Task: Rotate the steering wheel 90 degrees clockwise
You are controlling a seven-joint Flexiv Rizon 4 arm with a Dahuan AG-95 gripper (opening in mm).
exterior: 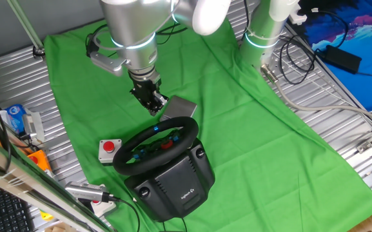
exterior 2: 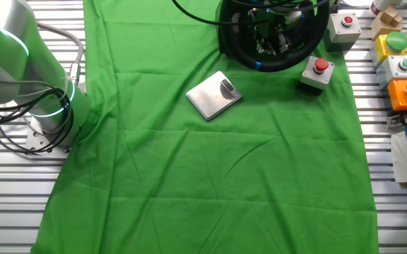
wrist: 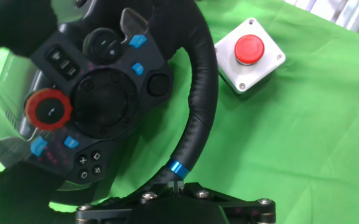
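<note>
The wheel [exterior: 156, 145] sits on its black base [exterior: 176, 183] toward 6 o'clock on the green-draped worktop [exterior: 256, 129], with a red-button box [exterior: 110, 149] just beside it at 9 o'clock and a grey plate [exterior: 178, 108] close behind at 12 o'clock. The end effector [exterior: 155, 103] hangs at the rim's far edge, near the blue centre stripe [wrist: 177, 168]. In the hand view the rim runs down into the end effector's body [wrist: 179, 208] right at that stripe, but the fingertips are hidden, so I cannot tell how wide the jaws stand or whether they have closed on the rim.

Judged risks from here:
- If the hold on the thick padded rim is shallow, a clockwise sweep could let it slip out partway, leaving the turn short.
- The arc must follow the wheel's tilted plane; a flat arc would pry at the rim and might shove the base across the cloth.
- The swing could brush the plate or the box, both near the rim.
</note>
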